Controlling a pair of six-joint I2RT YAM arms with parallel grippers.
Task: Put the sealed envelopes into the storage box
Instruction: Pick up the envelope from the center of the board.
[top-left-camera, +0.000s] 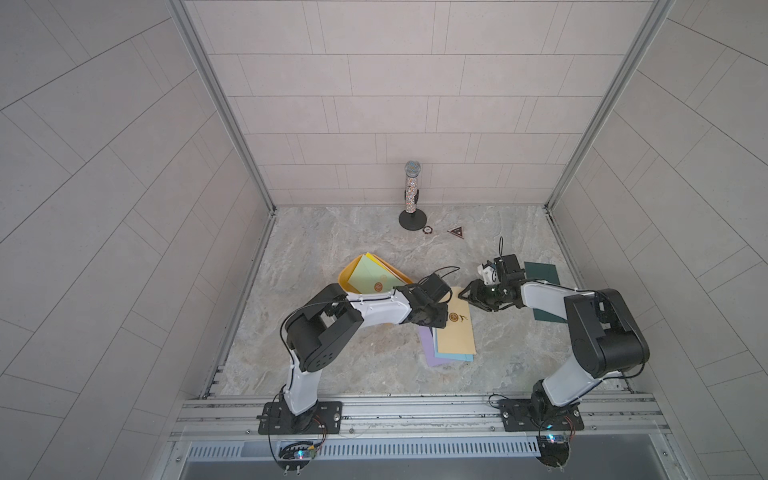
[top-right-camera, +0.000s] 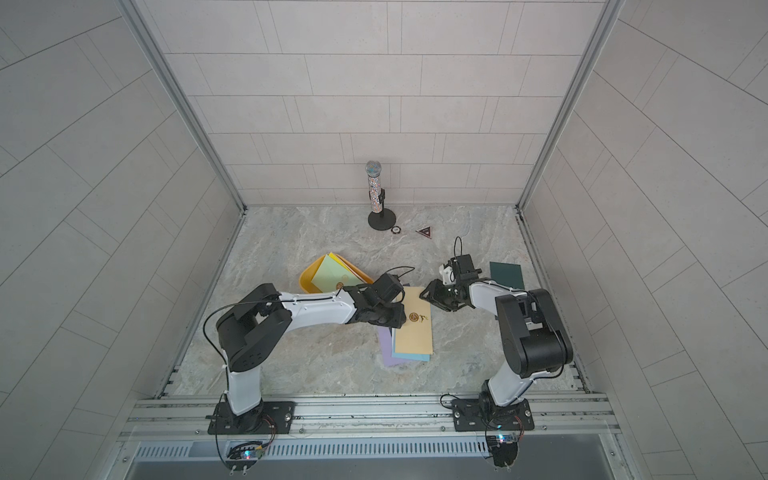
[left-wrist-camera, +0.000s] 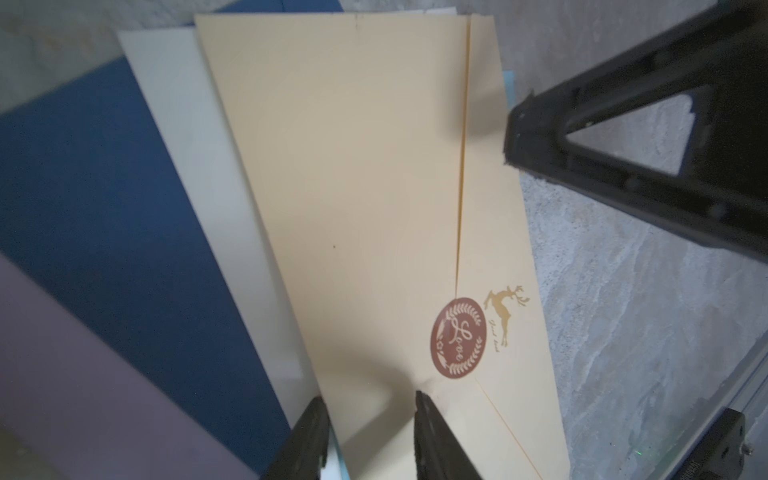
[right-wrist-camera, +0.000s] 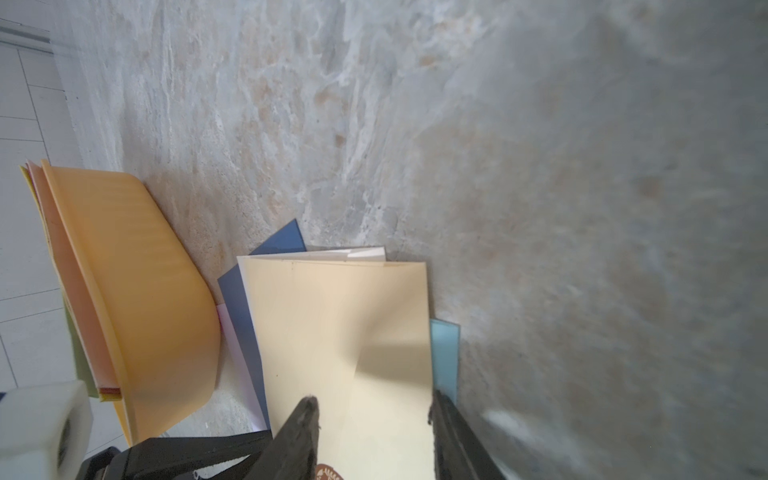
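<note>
The yellow storage box (top-left-camera: 347, 276) (right-wrist-camera: 145, 291) sits left of centre and holds a light green sealed envelope (top-left-camera: 368, 276) lying over others. In the middle lies a stack topped by a cream envelope (top-left-camera: 457, 336) (left-wrist-camera: 353, 166) (right-wrist-camera: 340, 324) with a brown seal (left-wrist-camera: 457, 336). Under it are white (left-wrist-camera: 187, 145), dark blue (left-wrist-camera: 104, 187), light blue (right-wrist-camera: 444, 353) and lilac (top-left-camera: 430, 353) ones. My left gripper (top-left-camera: 440, 319) (left-wrist-camera: 370, 397) stands open at the cream envelope's left edge, one finger on it. My right gripper (top-left-camera: 466, 295) (right-wrist-camera: 372, 405) is open over its far end, touching it.
One dark green envelope lies at the right, partly under my right arm. A glittery microphone on a black stand (top-left-camera: 411, 191) rises at the back, with a small round chip (top-left-camera: 427, 229) and a dark triangular piece (top-left-camera: 456, 232) beside it.
</note>
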